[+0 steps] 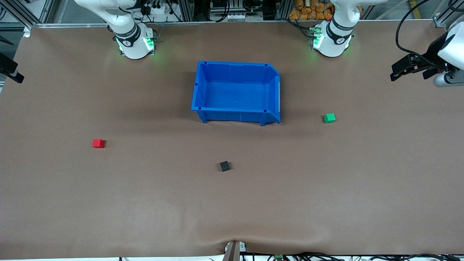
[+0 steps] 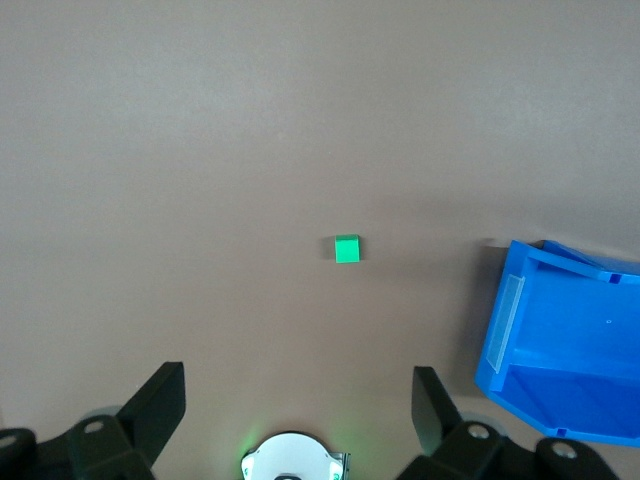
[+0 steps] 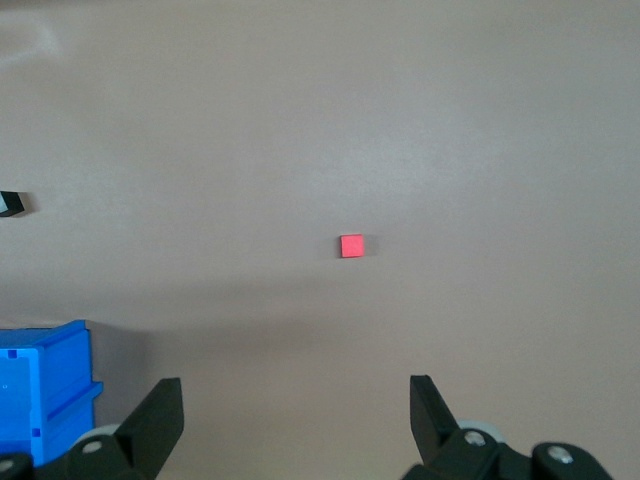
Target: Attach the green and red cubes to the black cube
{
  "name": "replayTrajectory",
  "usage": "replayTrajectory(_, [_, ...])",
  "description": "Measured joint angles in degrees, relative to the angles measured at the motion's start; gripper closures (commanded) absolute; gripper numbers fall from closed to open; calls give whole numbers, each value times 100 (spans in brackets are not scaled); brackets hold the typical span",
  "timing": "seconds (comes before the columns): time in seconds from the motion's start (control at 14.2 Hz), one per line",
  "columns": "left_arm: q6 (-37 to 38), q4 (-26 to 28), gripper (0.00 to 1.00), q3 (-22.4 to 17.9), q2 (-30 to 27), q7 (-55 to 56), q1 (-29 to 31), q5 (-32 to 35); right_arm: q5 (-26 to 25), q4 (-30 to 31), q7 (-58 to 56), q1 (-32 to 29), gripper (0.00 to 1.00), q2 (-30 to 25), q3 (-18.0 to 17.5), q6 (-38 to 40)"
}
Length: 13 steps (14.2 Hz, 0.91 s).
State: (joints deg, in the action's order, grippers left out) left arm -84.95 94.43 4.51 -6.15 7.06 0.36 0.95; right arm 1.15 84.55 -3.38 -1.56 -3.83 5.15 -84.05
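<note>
Between the cubes' ends, blue bin (image 1: 237, 90) sits (black cube (image 1: 224, 166) nearer).

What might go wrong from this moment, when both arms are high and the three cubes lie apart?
1. The small green cube and small red cube are tiny; the open left gripper or right gripper may knock them aside.
2. Both arms must meet at the matte black cube, so they may collide.
</note>
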Motion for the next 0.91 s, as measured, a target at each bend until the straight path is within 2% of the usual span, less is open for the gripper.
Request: replayTrajectory(0.91, [30,-103,0,-25,130,-12,66,5,0,0,0,4,0,18,9,7])
